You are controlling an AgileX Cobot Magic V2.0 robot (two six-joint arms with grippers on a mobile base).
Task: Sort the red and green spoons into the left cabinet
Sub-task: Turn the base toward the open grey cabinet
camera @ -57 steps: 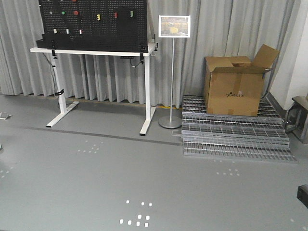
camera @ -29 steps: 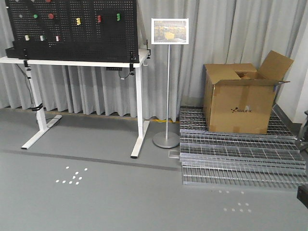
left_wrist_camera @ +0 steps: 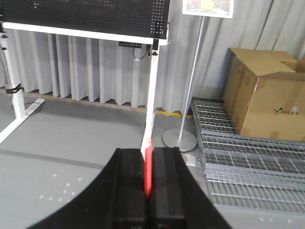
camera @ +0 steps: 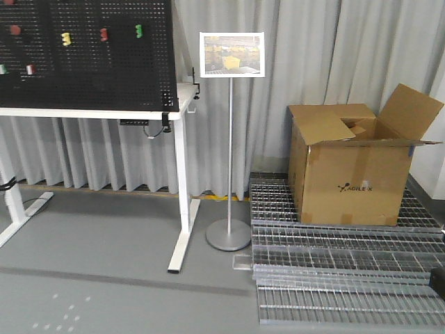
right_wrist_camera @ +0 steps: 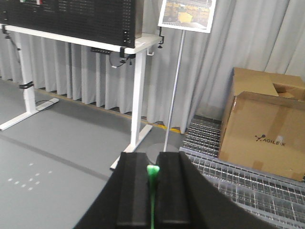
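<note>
In the left wrist view my left gripper [left_wrist_camera: 147, 157] is shut on the red spoon [left_wrist_camera: 148, 169], a thin red strip clamped edge-on between the two black fingers [left_wrist_camera: 129, 181]. In the right wrist view my right gripper [right_wrist_camera: 152, 160] is shut on the green spoon [right_wrist_camera: 152, 177], whose green end pokes up between the fingers [right_wrist_camera: 169, 186]. Both grippers hang above grey floor. The light grey cabinet is out of view. Only my right gripper shows in the front view.
A white-legged table [camera: 179, 202] carries a black pegboard [camera: 83, 49] at the left. A sign on a pole stand [camera: 230, 139] stands mid-room. A cardboard box [camera: 351, 163] sits on stacked metal grates [camera: 334, 278] at the right, against grey curtains.
The front view has turned right and closed in: the pegboard table slid left, and the sign stand, box and grates grew larger.
</note>
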